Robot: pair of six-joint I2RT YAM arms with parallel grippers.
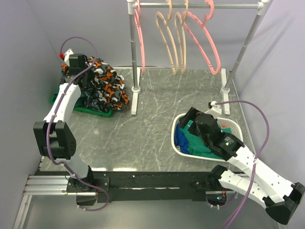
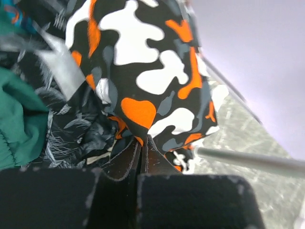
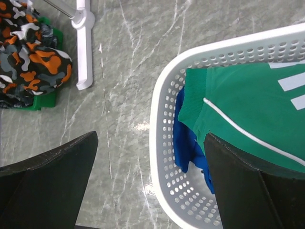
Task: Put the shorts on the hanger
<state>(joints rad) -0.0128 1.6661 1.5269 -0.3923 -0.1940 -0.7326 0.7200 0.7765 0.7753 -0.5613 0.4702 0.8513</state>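
Observation:
The camouflage shorts [image 1: 108, 86] lie heaped on a pile of clothes at the table's far left. My left gripper [image 1: 82, 64] sits at the top of the heap. In the left wrist view the left gripper [image 2: 142, 139] is shut on a fold of the shorts [image 2: 147, 76]. The shorts also show in the right wrist view [image 3: 33, 67]. Pink hangers hang on the rack at the back, one at the right [image 1: 206, 45] and one at the left [image 1: 139, 36]. My right gripper [image 1: 190, 119] is open and empty over the back left rim of the white basket; it also shows in the right wrist view [image 3: 150, 157].
A white perforated basket [image 1: 236, 128] at the right holds a green jersey [image 3: 248, 112] and a blue cloth [image 3: 188, 138]. Beige hangers [image 1: 172, 40] hang between the pink ones. The rack's white feet [image 1: 136, 98] stand on the table. A green tray [image 1: 95, 110] lies under the clothes pile.

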